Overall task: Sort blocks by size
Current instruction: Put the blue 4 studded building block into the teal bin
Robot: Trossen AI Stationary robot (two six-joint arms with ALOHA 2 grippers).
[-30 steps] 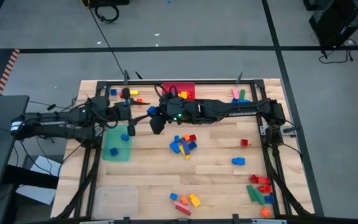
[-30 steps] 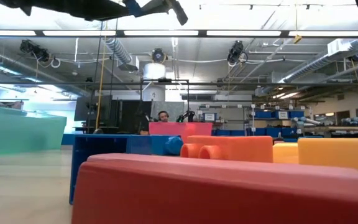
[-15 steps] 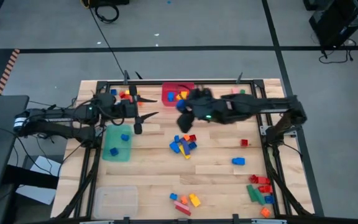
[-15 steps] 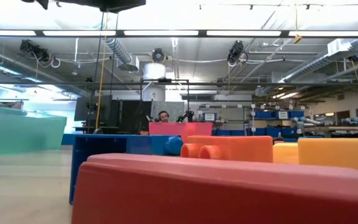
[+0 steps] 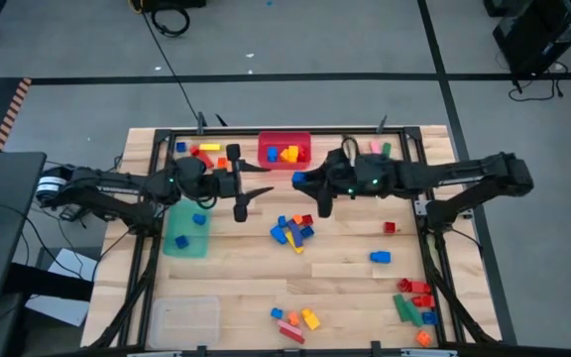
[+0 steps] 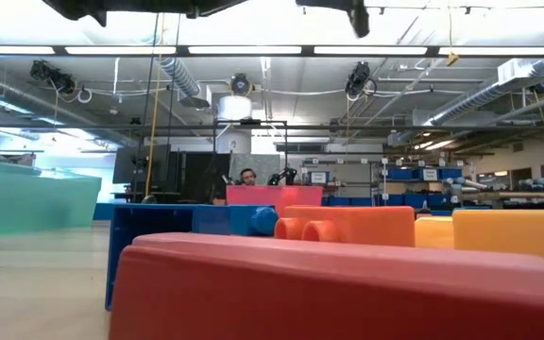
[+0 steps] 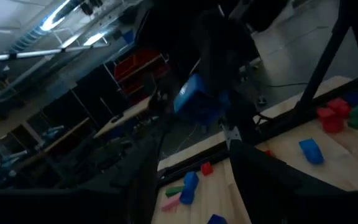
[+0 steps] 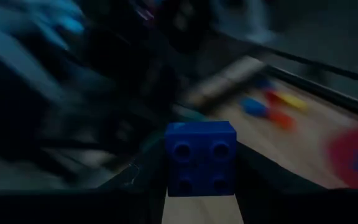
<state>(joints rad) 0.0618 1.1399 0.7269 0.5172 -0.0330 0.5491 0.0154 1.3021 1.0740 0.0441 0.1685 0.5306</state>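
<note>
My right gripper (image 5: 299, 181) reaches in from the table's right and is shut on a small blue block (image 8: 201, 158) with four studs, above the table's middle, just near of the red bin (image 5: 284, 149). The left wrist view also shows this blue block (image 7: 194, 101). My left gripper (image 5: 263, 180) faces it from the left, open, with nothing between its fingers (image 7: 260, 180). Loose blocks (image 5: 292, 228) lie in a heap on the table below and nearer. The green bin (image 5: 186, 230) holds two blue blocks. My right gripper pinches the blue block by two opposite sides (image 8: 170, 168) between its two fingers (image 8: 257, 180). The fingers lie about level and come from the table's right. The block is lifted clear of the table, and its studded face is turned back toward the wrist.
A clear bin (image 5: 183, 319) stands at the near left. More blocks lie at the far left (image 5: 206, 151), the near middle (image 5: 295, 322), the near right (image 5: 416, 297) and the far right (image 5: 380, 151). Red, blue and orange blocks (image 6: 348, 227) stand close before the low camera.
My right gripper has drawn back toward the table's right edge, carrying the blue block from beside the green bin to the middle. My left gripper has moved toward the table's right, following it, and stays open.
</note>
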